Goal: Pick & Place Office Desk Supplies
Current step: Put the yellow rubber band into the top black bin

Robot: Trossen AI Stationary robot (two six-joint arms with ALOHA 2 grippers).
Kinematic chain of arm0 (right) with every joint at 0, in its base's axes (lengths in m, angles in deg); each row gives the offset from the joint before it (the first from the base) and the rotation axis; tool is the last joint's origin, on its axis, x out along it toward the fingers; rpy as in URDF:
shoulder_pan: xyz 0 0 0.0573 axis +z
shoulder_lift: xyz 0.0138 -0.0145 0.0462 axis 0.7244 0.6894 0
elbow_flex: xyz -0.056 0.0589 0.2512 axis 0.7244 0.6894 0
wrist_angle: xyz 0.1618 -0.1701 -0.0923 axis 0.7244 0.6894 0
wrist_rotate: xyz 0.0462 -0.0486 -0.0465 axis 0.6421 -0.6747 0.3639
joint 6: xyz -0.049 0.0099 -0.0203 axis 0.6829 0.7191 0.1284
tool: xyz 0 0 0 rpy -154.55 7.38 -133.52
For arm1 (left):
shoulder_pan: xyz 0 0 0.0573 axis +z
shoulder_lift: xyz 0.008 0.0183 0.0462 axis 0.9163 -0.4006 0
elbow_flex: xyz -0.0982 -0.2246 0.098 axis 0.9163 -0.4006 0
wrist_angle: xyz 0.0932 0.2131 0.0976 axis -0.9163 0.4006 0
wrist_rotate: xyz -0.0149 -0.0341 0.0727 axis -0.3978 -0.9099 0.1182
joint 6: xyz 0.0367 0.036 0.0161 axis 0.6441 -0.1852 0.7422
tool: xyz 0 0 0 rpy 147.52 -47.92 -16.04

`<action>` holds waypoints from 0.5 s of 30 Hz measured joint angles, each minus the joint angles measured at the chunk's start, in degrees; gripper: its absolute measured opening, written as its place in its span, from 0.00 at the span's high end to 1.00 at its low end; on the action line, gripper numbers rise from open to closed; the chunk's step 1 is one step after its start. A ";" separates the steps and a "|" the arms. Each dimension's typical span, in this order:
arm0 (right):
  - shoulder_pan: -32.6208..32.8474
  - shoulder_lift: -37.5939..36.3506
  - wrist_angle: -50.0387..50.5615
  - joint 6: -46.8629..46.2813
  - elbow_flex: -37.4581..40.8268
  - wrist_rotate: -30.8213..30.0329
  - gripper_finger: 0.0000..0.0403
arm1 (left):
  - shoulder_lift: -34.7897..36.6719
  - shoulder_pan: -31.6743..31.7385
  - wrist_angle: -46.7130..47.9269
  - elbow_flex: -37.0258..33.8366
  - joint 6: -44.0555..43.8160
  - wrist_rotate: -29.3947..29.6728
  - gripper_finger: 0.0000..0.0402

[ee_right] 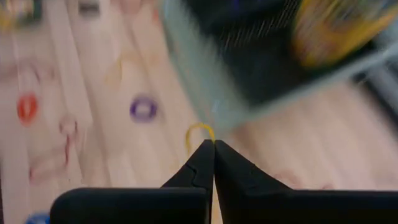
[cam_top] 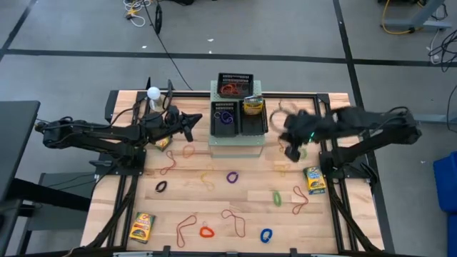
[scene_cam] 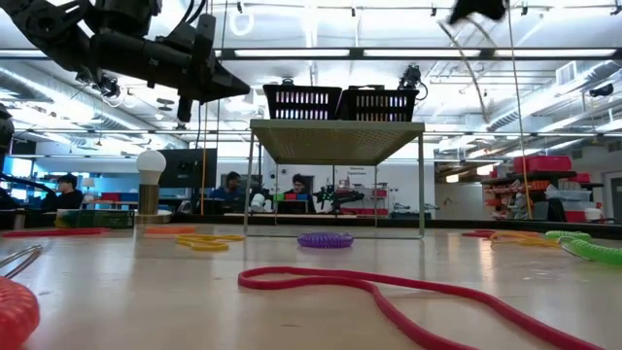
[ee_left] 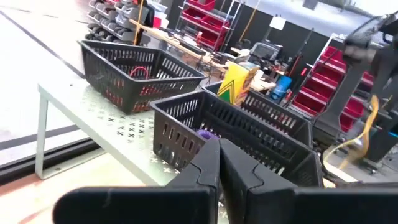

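The left gripper hung shut and empty above the tabletop, just left of the pale-green stand and aimed at the mesh trays on it; its own wrist view showed the two fingers pressed together with nothing between them. Below that arm, near the tabletop's left front corner, lay a crayon box. A black loop sat a little further in, with thin orange rubber bands and a red loop toward the front edge. In the middle lay a purple loop, then a blue loop and a green loop. On the stand, the rear tray held red and orange bands, one front tray purple loops, the other a crayon box.

The right gripper hovered just right of the stand, raised off the tabletop. Its fingers were closed, and a thin yellow band showed at their tips; it looked pinched there, though blur left that unsure. Another crayon box lay near that arm.

The bands would probably be almost weightless, limp and stretchy, best pinched across one strand flat against the wood. The thicker loops should hold their shape and suit a pinch across the ring's wall. The boxes looked stiff and light, best taken across the narrow sides.
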 joint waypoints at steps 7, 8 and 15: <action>-9.79 0.42 -14.62 6.07 -8.03 -4.92 0.97 | -0.36 0.43 0.15 0.00 2.24 -0.11 0.98; -11.49 0.42 -18.28 6.98 -8.09 -4.91 0.97 | -0.37 0.43 0.22 0.00 2.48 -0.33 0.98; -23.51 5.46 -38.64 15.43 -8.02 0.29 0.97 | -1.16 0.60 -0.16 0.02 4.83 0.00 0.98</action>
